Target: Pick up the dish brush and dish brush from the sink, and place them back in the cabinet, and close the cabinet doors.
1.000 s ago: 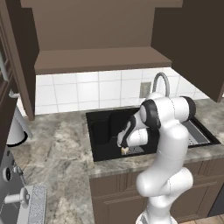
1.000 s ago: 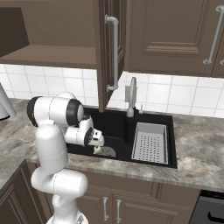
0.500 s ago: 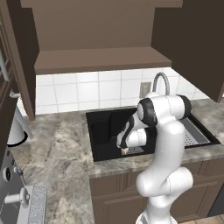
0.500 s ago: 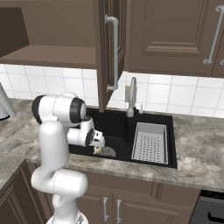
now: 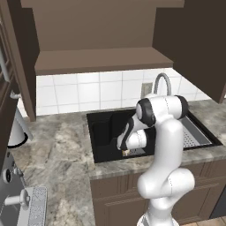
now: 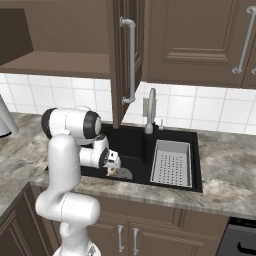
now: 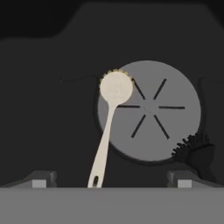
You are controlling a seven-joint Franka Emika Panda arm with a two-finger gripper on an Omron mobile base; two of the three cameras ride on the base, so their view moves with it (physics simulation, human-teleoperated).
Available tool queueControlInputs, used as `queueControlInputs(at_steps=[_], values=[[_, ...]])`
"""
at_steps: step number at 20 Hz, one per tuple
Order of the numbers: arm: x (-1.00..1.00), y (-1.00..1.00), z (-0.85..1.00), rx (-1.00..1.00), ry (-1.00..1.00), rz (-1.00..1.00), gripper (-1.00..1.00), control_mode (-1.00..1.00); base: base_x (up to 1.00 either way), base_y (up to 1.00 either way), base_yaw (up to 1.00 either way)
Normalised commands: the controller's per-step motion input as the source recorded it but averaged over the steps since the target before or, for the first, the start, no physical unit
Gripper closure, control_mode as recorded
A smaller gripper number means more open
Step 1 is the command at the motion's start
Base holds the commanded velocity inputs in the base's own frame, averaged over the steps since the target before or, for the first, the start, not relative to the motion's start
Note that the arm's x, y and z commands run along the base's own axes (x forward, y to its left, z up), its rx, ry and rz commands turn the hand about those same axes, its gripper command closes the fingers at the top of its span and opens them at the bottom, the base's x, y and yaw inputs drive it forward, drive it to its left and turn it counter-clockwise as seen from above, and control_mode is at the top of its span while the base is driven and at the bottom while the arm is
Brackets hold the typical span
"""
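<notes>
Gripper [image 7: 109,179] jaws spread wide, nothing held, low in black sink [image 5: 103,132], whitish dish brush [image 7: 107,127] flat on sink floor w/ head over grey drain [image 7: 166,113], black-bristled brush [image 7: 197,153] at drain edge, cabinet [image 5: 101,59] open above

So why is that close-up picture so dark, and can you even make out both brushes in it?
In the hand view the black sink swallows light; the whitish dish brush stands out sharply, while the black brush head nearly vanishes against the basin beside the grey drain. Both base views are evenly lit, without glare or blur.
</notes>
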Motion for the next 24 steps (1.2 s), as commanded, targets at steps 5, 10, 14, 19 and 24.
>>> queueControlInputs(at_steps=[5,10,14,19,24], values=[[0.09,0.0,-0.12,0.0,0.01,0.0,-1.0,-1.0,0.0,0.0,0.0],[0.07,0.0,-0.12,0.0,0.07,0.0,-1.0,-1.0,0.0,0.0,0.0],[0.09,0.0,-0.13,0.0,0.09,0.0,-1.0,-1.0,0.0,0.0,0.0],[0.16,0.0,-0.15,0.0,0.05,0.0,-1.0,-1.0,0.0,0.0,0.0],[0.18,0.0,-0.14,0.0,0.01,0.0,-1.0,-1.0,0.0,0.0,0.0]])
